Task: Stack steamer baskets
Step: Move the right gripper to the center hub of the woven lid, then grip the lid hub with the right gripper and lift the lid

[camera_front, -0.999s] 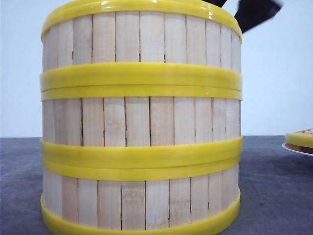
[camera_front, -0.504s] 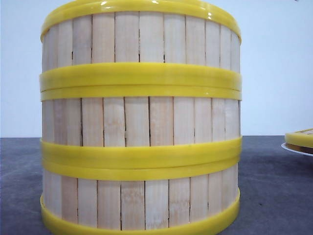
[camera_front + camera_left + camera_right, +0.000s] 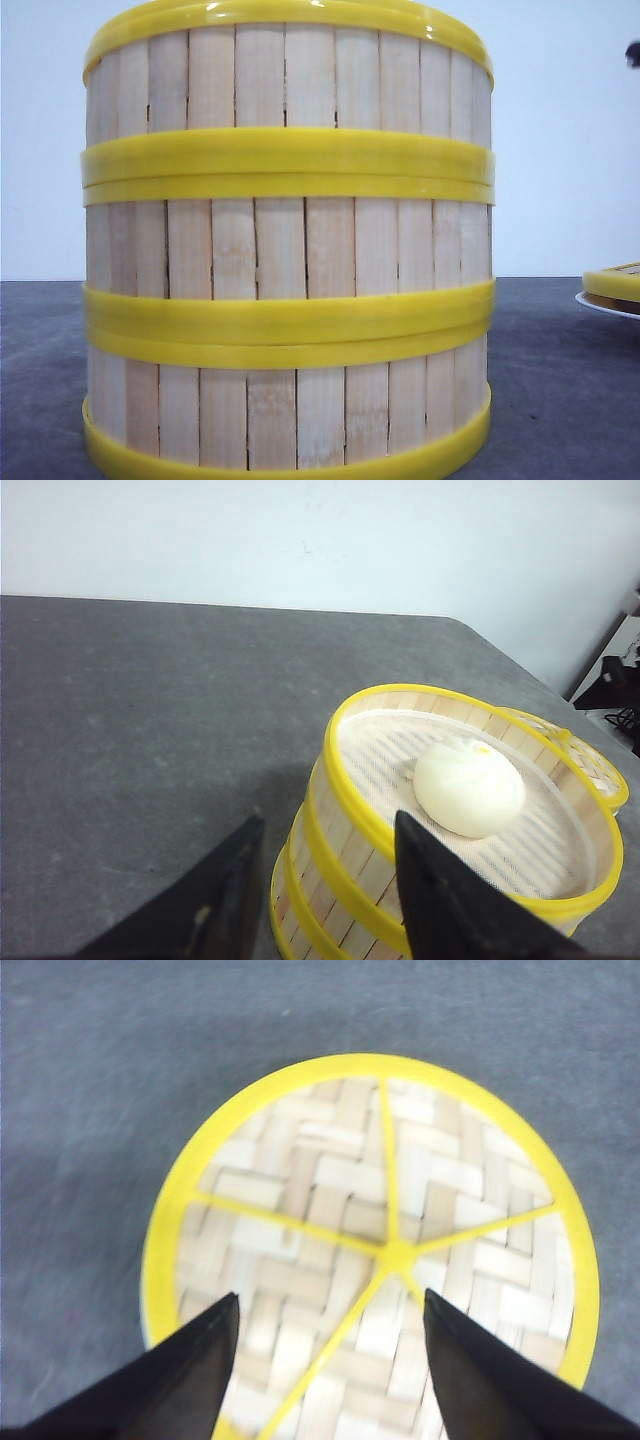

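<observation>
From the front I see 3 steamer baskets (image 3: 288,250) stacked on the grey table (image 3: 560,380), a lid (image 3: 613,283) on a white plate (image 3: 606,304) at right. On the left wrist, my left gripper (image 3: 322,865) hangs spread beside the stack; a white bun (image 3: 468,787) sits in the top basket. On the right wrist, my right gripper (image 3: 330,1335) hangs spread, empty, over the woven lid.

I see even, soft, bright light in all three views. On the stacked baskets (image 3: 288,250) small white glints sit on the top yellow rim. From the left wrist, a faint shadow lies on the grey table (image 3: 150,710) just beside the stack. From the right wrist, the woven lid (image 3: 375,1245) looks slightly soft and blurred.
</observation>
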Controlling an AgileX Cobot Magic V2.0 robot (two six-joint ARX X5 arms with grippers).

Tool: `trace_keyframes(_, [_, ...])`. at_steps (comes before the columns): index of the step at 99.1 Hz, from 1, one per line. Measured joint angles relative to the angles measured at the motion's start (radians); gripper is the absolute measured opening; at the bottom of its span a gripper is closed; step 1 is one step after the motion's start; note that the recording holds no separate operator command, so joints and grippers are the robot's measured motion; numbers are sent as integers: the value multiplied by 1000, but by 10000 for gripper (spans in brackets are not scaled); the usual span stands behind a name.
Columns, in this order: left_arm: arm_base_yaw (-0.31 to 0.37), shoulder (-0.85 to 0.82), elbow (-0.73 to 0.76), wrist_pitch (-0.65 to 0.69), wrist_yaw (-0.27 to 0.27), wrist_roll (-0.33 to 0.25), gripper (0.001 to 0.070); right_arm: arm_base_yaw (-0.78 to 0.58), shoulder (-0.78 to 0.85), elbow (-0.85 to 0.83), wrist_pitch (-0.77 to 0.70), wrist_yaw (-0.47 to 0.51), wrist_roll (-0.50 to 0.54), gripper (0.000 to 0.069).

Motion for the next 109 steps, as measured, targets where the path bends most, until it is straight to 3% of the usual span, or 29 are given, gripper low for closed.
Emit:
trace_keyframes(14, [0, 0, 0, 0, 0, 0, 234, -29, 63, 0, 24, 0, 17, 352])
trace_keyframes(64, [0, 0, 0, -30, 0, 0, 234, -81, 223, 0, 48, -11, 32, 245])
trace_keyframes(109, [0, 0, 0, -29, 0, 0, 234, -86, 224, 0, 61, -24, 32, 67])
